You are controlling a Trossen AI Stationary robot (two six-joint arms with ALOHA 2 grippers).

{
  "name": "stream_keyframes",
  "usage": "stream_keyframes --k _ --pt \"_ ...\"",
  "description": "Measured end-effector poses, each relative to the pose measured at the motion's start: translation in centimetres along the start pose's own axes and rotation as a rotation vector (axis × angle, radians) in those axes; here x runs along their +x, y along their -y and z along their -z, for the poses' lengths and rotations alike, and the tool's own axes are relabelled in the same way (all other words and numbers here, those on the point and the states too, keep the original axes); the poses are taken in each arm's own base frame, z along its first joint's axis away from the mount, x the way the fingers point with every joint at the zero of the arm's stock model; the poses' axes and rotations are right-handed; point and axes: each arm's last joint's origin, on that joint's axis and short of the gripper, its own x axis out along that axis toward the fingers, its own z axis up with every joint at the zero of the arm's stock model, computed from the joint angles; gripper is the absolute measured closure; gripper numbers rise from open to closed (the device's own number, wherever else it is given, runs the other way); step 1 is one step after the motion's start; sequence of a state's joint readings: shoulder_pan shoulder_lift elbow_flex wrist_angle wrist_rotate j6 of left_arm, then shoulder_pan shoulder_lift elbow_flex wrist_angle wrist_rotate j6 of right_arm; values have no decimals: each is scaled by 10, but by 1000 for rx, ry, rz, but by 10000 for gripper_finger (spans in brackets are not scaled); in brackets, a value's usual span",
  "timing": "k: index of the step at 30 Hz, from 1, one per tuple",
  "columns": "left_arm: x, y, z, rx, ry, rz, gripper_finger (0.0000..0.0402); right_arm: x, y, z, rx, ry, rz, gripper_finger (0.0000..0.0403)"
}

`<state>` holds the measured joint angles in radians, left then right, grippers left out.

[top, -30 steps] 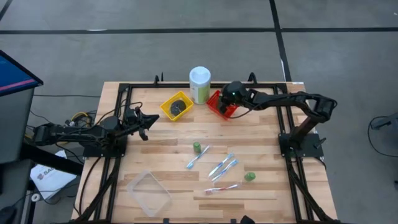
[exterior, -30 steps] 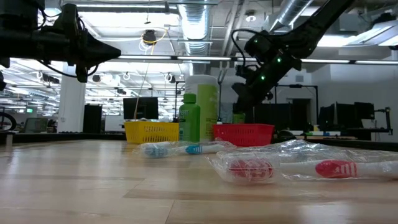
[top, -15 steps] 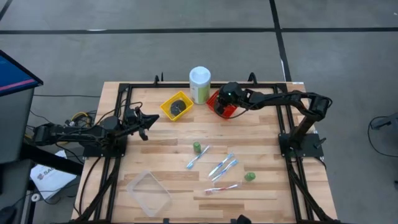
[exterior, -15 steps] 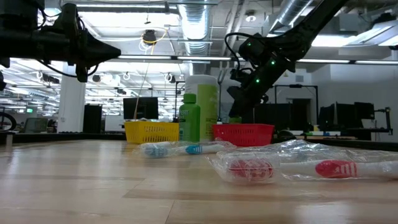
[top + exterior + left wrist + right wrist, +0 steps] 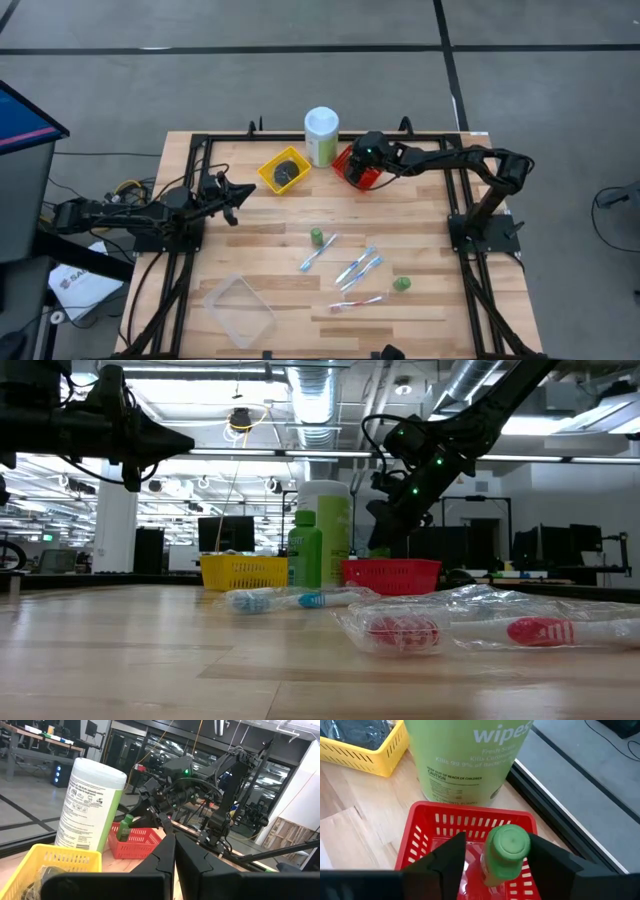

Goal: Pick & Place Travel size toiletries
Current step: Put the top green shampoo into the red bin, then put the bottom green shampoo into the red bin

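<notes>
We see our right gripper (image 5: 352,170) over the small red plastic basket (image 5: 345,160) at the far side of the wooden table (image 5: 260,250), its jaws opening to let go of a small green bottle with a round cap (image 5: 503,852) into the basket. The yellow plastic basket (image 5: 281,170) beside the tall pale-green wipes canister (image 5: 321,135) already holds some dark things, so we judge this part done. Two more small green bottles (image 5: 316,237) (image 5: 402,284) and the four thin wrapped toothbrushes (image 5: 358,265) lie loose on the middle of the table, so most of the sorting is left. Our left gripper (image 5: 232,195) waits at the left side, jaws pressed together, holding nothing. A clear plastic tray (image 5: 240,310) lies near the front edge.
</notes>
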<state>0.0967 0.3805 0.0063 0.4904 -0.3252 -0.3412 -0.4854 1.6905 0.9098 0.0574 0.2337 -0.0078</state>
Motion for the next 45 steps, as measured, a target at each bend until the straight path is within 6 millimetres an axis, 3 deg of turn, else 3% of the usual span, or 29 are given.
stream_keyframes --k 11,19,25,31,36,40,45 --pt "0 0 0 -1 2 1 395 -7 5 -6 8 27 6 146" --pt "0 0 -1 -2 5 2 395 -39 12 -28 -34 68 7 143" --pt "0 0 -1 -2 5 2 395 -105 10 -42 -43 -83 -244 143" --pt "0 0 -1 -2 5 2 395 -187 -12 -14 -10 -337 -478 143" --pt "0 0 -1 -2 5 2 395 -243 -35 7 12 -394 -567 143" --pt "0 0 -1 -2 6 2 395 -272 -57 22 -16 -409 -628 143" --pt "0 0 -1 -2 6 2 395 -290 -90 42 -179 -430 -656 143"
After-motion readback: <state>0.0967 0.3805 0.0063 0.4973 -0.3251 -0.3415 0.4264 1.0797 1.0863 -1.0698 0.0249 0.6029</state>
